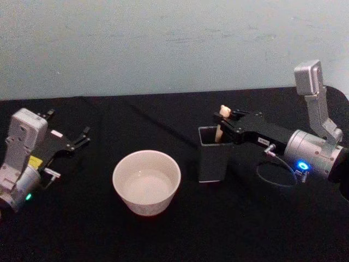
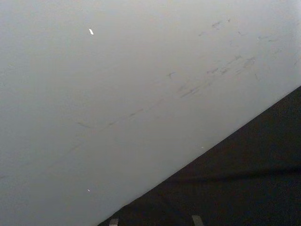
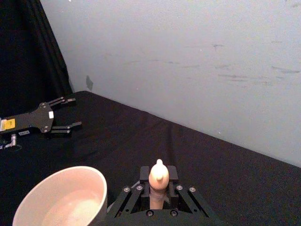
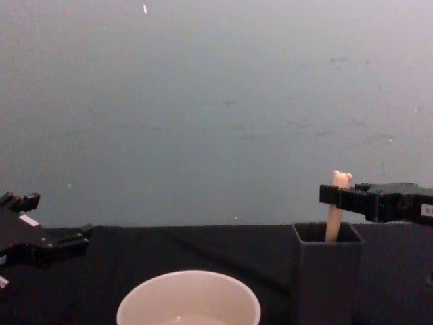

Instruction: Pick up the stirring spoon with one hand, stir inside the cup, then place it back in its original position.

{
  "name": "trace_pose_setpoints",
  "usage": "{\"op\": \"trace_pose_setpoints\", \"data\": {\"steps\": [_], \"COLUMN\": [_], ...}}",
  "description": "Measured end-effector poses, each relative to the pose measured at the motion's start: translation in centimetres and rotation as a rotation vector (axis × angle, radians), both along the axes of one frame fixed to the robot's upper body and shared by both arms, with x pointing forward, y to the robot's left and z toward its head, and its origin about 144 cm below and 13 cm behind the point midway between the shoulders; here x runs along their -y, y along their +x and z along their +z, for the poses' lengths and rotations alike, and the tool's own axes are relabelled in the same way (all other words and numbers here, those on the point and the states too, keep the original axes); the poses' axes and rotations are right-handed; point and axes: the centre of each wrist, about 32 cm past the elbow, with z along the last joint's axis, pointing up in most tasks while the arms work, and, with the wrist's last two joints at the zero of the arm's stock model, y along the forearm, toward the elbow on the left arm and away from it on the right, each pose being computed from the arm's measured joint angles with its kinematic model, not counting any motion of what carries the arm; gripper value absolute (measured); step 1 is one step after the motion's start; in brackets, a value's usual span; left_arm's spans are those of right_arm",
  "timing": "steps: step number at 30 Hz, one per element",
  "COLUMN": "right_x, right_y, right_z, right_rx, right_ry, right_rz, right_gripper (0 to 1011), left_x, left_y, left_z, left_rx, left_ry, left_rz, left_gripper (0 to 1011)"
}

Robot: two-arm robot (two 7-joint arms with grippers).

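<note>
Your right hand [image 1: 224, 121] reaches in over the top of the dark grey holder [image 1: 212, 155], and its 2 fingers are pinched on the pale handle of the stirring spoon [image 1: 221, 123], just under the bear head. From the right wrist view you see the same grip from behind: the bear head [image 3: 159, 175] stands up between the 2 black fingers [image 3: 144, 175], which press against the handle on either side. In the chest view the spoon [image 4: 335, 214] leans slightly and its lower part drops inside the holder [image 4: 328, 271], so its stem and bowl are hidden from you. The holder stands directly below your hand's fingertips, upright on the black table [image 1: 82, 229].

The cup [image 1: 146, 182] sits on the table beyond your fingertips, just beside the holder but not touching it, on the side away from your right wrist. It is upright and open, with a pale inside; whether anything is in it you cannot tell. In the right wrist view its rim [image 3: 66, 197] shows close to the hand, lower than the spoon's head.

Your left hand [image 1: 83, 136] is well apart from all this, out past the cup on the far side from your right hand, low over the table. Its fingers are spread and hold nothing, as the right wrist view shows too [image 3: 66, 113].
</note>
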Motion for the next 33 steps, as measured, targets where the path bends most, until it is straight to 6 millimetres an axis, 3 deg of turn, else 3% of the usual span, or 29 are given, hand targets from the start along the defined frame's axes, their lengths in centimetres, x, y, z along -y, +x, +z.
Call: {"op": "trace_pose_setpoints", "data": {"steps": [33], "right_x": [0.53], "right_y": [-0.58], "right_z": [-0.17], "right_rx": [0.003], "right_ry": [0.015], "right_rz": [-0.018], "right_gripper": [222], "left_x": [0.00], "left_y": [0.00], "left_z": [0.00], "left_rx": [0.000], "left_ry": [0.000], "left_rz": [0.000], "left_gripper": [1001]}}
